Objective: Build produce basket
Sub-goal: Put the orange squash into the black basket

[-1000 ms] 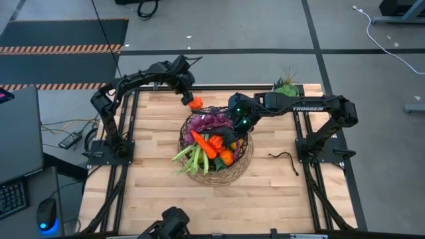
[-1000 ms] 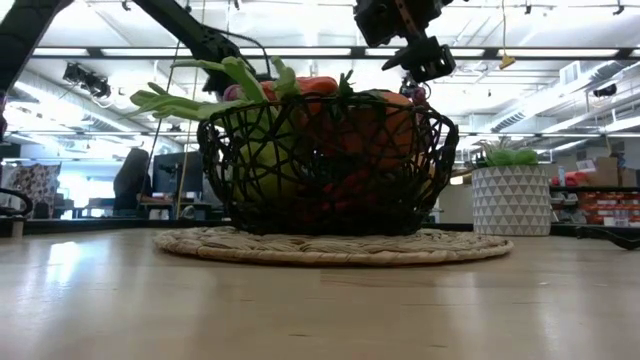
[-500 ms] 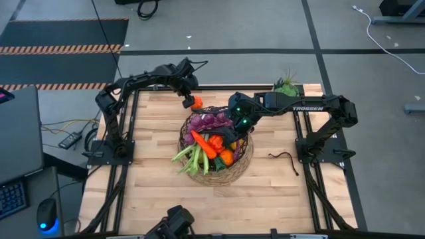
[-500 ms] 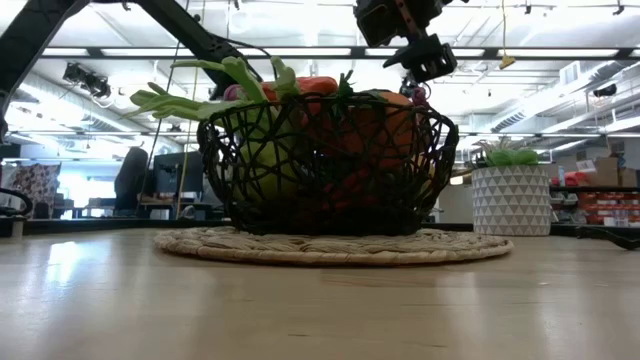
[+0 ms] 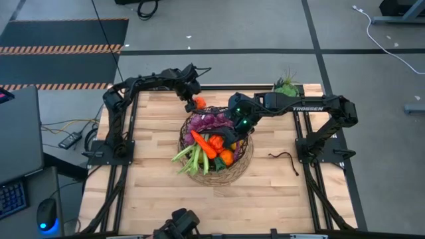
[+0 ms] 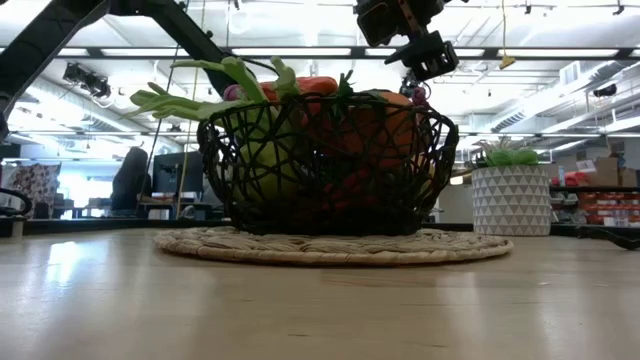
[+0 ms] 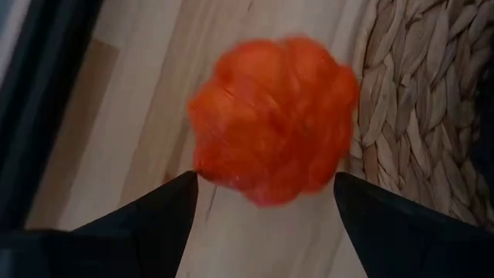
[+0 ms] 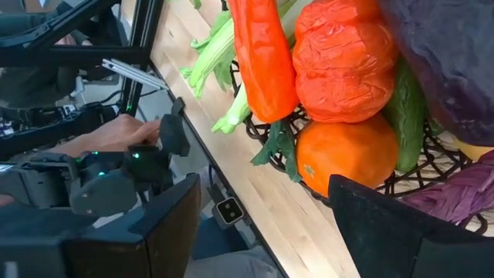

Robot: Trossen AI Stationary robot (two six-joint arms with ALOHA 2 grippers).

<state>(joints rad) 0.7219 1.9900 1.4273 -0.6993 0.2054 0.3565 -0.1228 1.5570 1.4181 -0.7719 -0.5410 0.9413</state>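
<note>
I have the basket [image 5: 216, 154] sitting mid-table on its tan woven mat [image 6: 330, 246], and I use it as my reference. It is heaped with produce: purple grapes [image 5: 207, 121] on the far side, a long red pepper [image 5: 202, 144] across the middle, an orange [image 5: 227, 157] toward the right arm's side, and green leek stalks [image 5: 189, 158] poking out over the near-left rim. My left gripper [image 5: 195, 102] is just outside the basket's far-left rim, above the bare wood beside the mat's edge; its jaws stand wide and a small orange pepper [image 7: 274, 118] sits below the fingertips. From the wrist view the pads do not press on it, and it looks to be resting on the table rather than carried. My right gripper [image 5: 230, 136] hangs over the basket's interior, fingers [image 8: 394, 224] spread wide with nothing between them, looking down on the piled fruit. A potted plant [image 6: 510, 195] stands well beyond the basket, at the far right corner.
</note>
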